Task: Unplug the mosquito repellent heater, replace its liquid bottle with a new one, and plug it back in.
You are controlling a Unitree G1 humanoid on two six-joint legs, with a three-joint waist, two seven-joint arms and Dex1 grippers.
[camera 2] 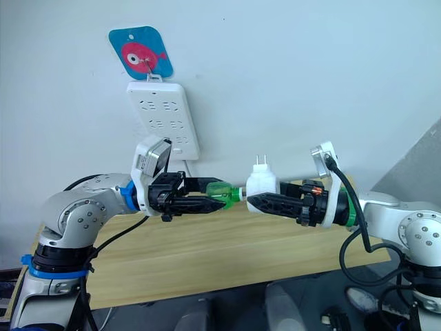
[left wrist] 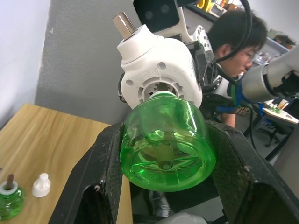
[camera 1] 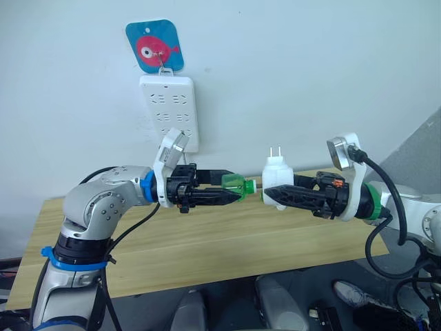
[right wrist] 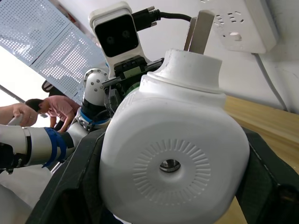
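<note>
I have the mosquito repellent heater [camera 1: 278, 178] clamped between my right gripper's [camera 1: 274, 195] fingers, unplugged and held in the air above the wooden table [camera 1: 207, 241], out in front of the power strip [camera 1: 169, 110] on the wall. My left gripper [camera 1: 231, 189] is closed around a green liquid bottle [camera 1: 238, 185], gripping its body from both sides.

The bottle's neck sits at the heater's socket; whether this one is coming out or going in, I cannot tell. From the left wrist view the neck [left wrist: 163, 94] meets the round opening in the heater's underside. Either way, I judge the step turns on keeping the two axes in line: I should twist the bottle about its own axis while the right gripper holds the heater rigid, and not let either wrist droop, or the thread may bind.

The bottle lies on its side, long axis roughly level, neck toward my right and base toward my left. The heater's prongs [camera 1: 277, 151] point straight up, and its vent face looks toward my right wrist.

On the table, seen from the left wrist, stand another green bottle [left wrist: 9, 198] with its wick bare and a small white cap [left wrist: 41, 185] just beside it.
</note>
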